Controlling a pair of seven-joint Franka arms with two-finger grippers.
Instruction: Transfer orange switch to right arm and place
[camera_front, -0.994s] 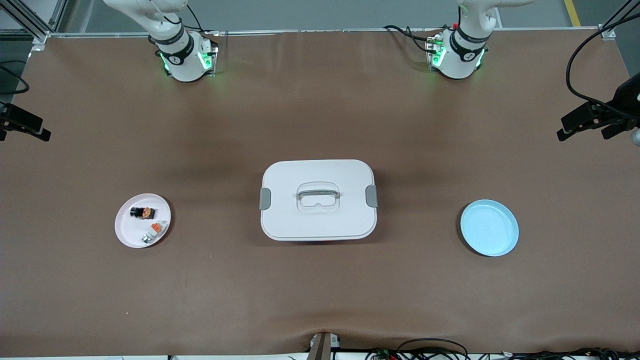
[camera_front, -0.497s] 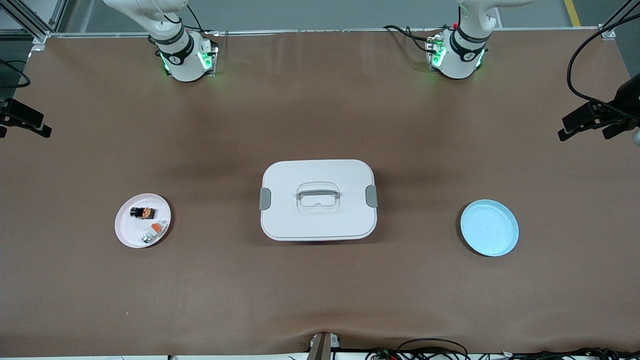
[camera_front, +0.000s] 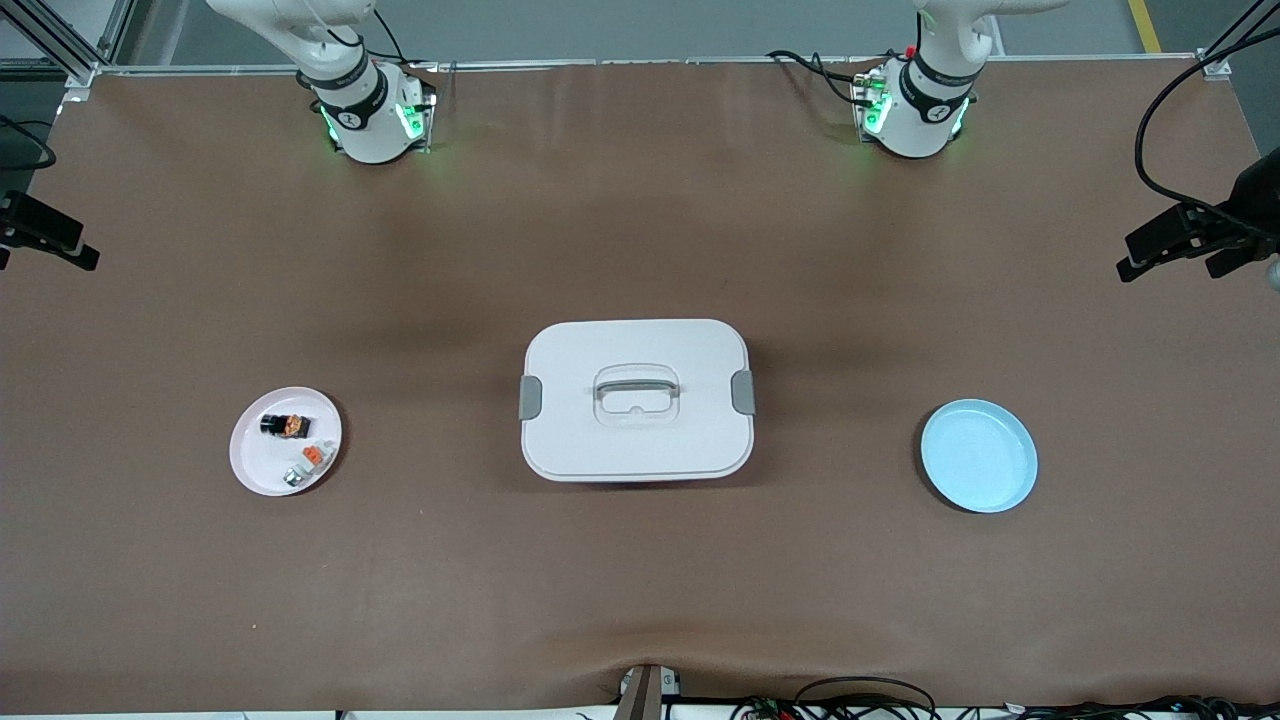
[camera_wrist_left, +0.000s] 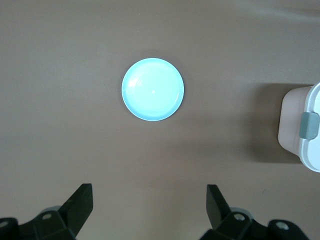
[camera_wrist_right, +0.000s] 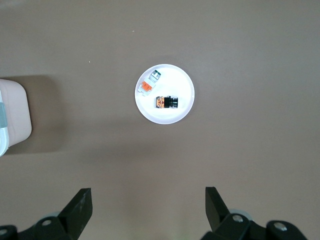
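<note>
The orange switch (camera_front: 287, 425), a tiny black block with a glowing orange face, lies on a small pink plate (camera_front: 255, 465) toward the right arm's end of the table. It also shows in the right wrist view (camera_wrist_right: 165, 102). My right gripper (camera_wrist_right: 148, 202) is open and empty, high above the bare table beside that plate; it shows at the edge of the front view (camera_front: 60, 245). My left gripper (camera_wrist_left: 150, 200) is open and empty, high above the table near the blue plate (camera_wrist_left: 152, 89), and shows at the other edge of the front view (camera_front: 1165, 250).
A small whitish-grey piece with an orange top (camera_front: 313, 456) and a little grey piece (camera_front: 293, 477) share the pink plate. A white lidded box with a handle (camera_front: 637, 400) stands mid-table. The blue plate (camera_front: 978, 455) holds nothing and lies toward the left arm's end.
My right gripper has drifted slightly toward the table's end. My left gripper has barely shifted. Nothing on the table has moved.
</note>
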